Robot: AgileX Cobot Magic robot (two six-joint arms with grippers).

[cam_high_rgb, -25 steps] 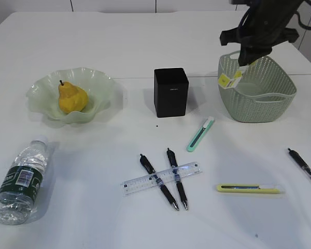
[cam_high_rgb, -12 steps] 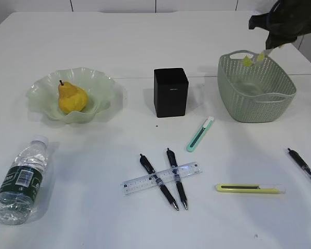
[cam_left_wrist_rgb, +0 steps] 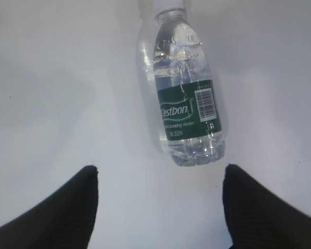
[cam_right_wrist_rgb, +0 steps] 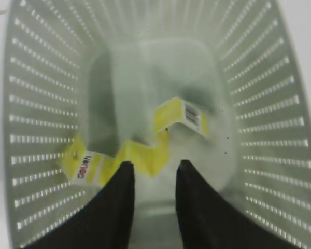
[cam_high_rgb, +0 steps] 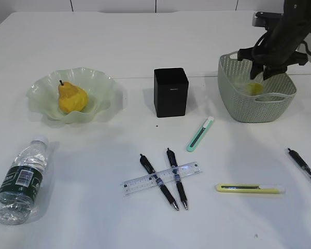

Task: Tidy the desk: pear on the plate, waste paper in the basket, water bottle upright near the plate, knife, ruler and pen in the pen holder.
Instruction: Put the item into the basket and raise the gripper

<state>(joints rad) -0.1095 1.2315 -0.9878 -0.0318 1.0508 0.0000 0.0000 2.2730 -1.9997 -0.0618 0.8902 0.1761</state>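
Note:
The yellow pear (cam_high_rgb: 71, 97) lies on the pale green plate (cam_high_rgb: 101, 83) at the left. On its side at the front left is the water bottle (cam_high_rgb: 20, 181) (cam_left_wrist_rgb: 186, 98); my left gripper (cam_left_wrist_rgb: 159, 171) hovers open just short of its base, out of the exterior view. My right gripper (cam_high_rgb: 267, 72) (cam_right_wrist_rgb: 155, 166) hangs open over the green basket (cam_high_rgb: 256, 104) (cam_right_wrist_rgb: 41, 104), with the yellow waste paper (cam_high_rgb: 255, 88) (cam_right_wrist_rgb: 140, 155) loose inside, below the fingertips. The black pen holder (cam_high_rgb: 171, 92) stands mid-table. A clear ruler (cam_high_rgb: 140, 184) lies under two pens (cam_high_rgb: 158, 181). A teal knife (cam_high_rgb: 200, 134) and a yellow knife (cam_high_rgb: 249, 188) lie nearby.
A third pen (cam_high_rgb: 303, 168) lies near the table's right edge. The pen holder stands between the plate and the basket, and the basket is at the back right of the white desk (cam_high_rgb: 93, 150).
My right gripper, shut on the yellow paper a second ago, swung across the basket, came down over it and opened. The paper now lies in the basket. The left gripper has not moved.

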